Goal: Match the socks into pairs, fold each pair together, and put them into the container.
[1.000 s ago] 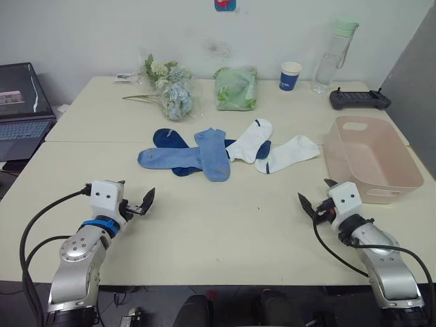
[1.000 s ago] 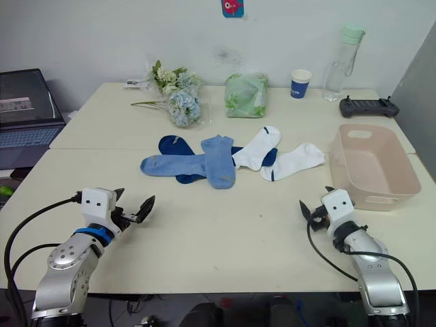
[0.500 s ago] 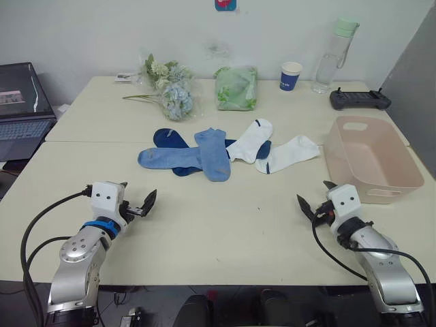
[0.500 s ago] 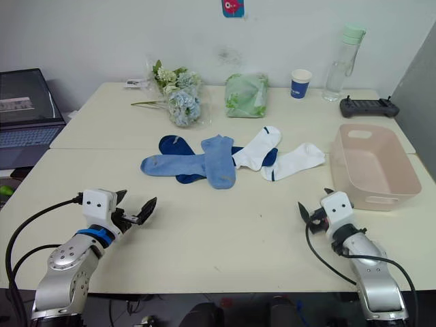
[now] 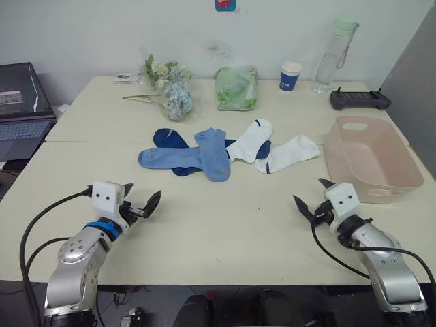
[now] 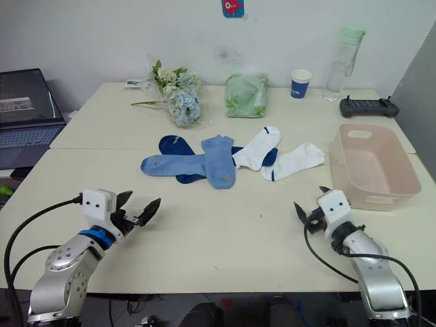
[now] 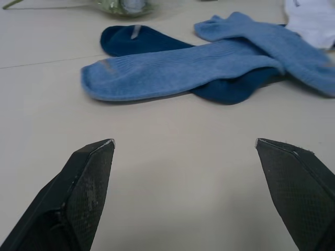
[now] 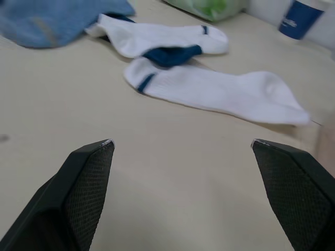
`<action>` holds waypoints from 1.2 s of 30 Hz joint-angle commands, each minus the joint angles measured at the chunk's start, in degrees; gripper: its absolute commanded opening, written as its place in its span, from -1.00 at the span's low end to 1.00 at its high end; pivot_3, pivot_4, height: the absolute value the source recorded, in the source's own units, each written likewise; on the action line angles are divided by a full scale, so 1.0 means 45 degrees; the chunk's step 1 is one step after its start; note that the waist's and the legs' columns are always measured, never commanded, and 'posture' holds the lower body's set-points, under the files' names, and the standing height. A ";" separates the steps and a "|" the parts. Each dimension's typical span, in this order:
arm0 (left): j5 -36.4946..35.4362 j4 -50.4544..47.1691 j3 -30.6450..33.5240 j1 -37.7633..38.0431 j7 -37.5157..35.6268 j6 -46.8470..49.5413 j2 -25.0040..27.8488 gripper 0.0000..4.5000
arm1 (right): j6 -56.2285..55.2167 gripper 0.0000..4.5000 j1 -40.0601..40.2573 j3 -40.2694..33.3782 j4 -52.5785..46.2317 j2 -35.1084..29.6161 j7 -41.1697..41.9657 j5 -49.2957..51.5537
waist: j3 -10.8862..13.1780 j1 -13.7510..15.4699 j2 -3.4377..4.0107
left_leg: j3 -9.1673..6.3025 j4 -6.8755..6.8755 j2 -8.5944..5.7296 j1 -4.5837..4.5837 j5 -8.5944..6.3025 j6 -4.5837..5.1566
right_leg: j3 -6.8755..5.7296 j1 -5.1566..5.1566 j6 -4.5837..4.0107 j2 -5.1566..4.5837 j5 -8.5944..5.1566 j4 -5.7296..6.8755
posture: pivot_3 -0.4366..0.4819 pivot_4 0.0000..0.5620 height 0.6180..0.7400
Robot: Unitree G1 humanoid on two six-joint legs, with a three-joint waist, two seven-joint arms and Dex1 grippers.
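1. At the near edge of the tabletop (image 5: 225,238), the left pincer (image 5: 141,203) and the right pincer (image 5: 312,201) are held low, each with its fingers spread wide and nothing gripped
2. Straight ahead of the left pincer, across a bare stretch, a light blue sock (image 5: 167,158) is laid with its long axis running crosswise; this arm is judged the nearer one for it
3. A second light blue sock (image 5: 213,153) is laid across the first, running near to far, and dark navy socks (image 5: 166,138) are partly covered beneath both
4. Ahead of the right pincer, two white socks (image 5: 289,152) with navy trim are spread at a slant, one overlapping a navy toe
5. The pink container (image 5: 371,163) is set just beyond the right pincer, empty
6. No obstacle is seen between pincers and socks
7. Farther off, flowers (image 5: 168,92), a green bundle (image 5: 236,88), a blue cup (image 5: 291,75), a bottle (image 5: 336,54) and a controller (image 5: 360,99) are ranged along the back
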 commanded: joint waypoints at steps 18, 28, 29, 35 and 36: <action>0.0661 0.3229 -0.3043 -0.4620 0.1163 0.1321 -0.3122 0.91 | 0.0458 1.00 -0.1352 0.1000 -0.1309 -0.0422 0.0875 0.0317 | -0.0001 0.0030 -0.0011 | -0.0018 0.0010 -0.0010 -0.0045 0.0049 -0.0047 | -0.0026 -0.0020 0.0004 -0.0001 0.0007 -0.0010 | -0.05 -0.47 1.00; 0.0643 0.4108 -0.2762 -0.5349 0.1250 0.1183 -0.3463 -0.45 | 0.0320 1.00 -0.1124 0.1080 -0.1257 -0.0097 0.0525 0.0127 | -0.0001 0.0005 -0.0011 | -0.0032 0.0010 -0.0009 -0.0043 0.0071 -0.0076 | -0.0038 -0.0019 0.0004 0.0003 0.0008 -0.0005 | -0.05 -0.47 1.00; 0.0656 0.4112 -0.2757 -0.5339 0.1246 0.1204 -0.3466 -0.58 | 0.0273 1.00 -0.1078 0.1042 -0.1219 -0.0078 0.0543 0.0122 | -0.0001 0.0007 -0.0010 | -0.0033 0.0010 -0.0008 -0.0044 0.0072 -0.0077 | -0.0039 -0.0020 0.0004 0.0003 0.0008 -0.0007 | -0.05 -0.47 1.00; 0.0562 0.3892 -0.2661 -0.5195 0.1180 0.1361 -0.3444 -0.99 | -0.0065 1.00 -0.0913 0.0948 -0.0980 -0.0085 0.0675 0.0075 | -0.0001 0.0018 -0.0011 | -0.0034 0.0010 -0.0009 -0.0045 0.0073 -0.0079 | -0.0039 -0.0019 0.0004 0.0002 0.0008 -0.0008 | -0.05 -0.47 1.00; 0.0351 0.3590 -0.2641 -0.5105 0.1059 0.1584 -0.3437 -0.99 | -0.0117 1.00 -0.0907 0.0937 -0.0936 -0.0088 0.0699 0.0083 | -0.0001 0.0014 -0.0011 | -0.0034 0.0010 -0.0009 -0.0045 0.0074 -0.0080 | -0.0039 -0.0019 0.0004 0.0002 0.0008 -0.0007 | -0.05 -0.47 1.00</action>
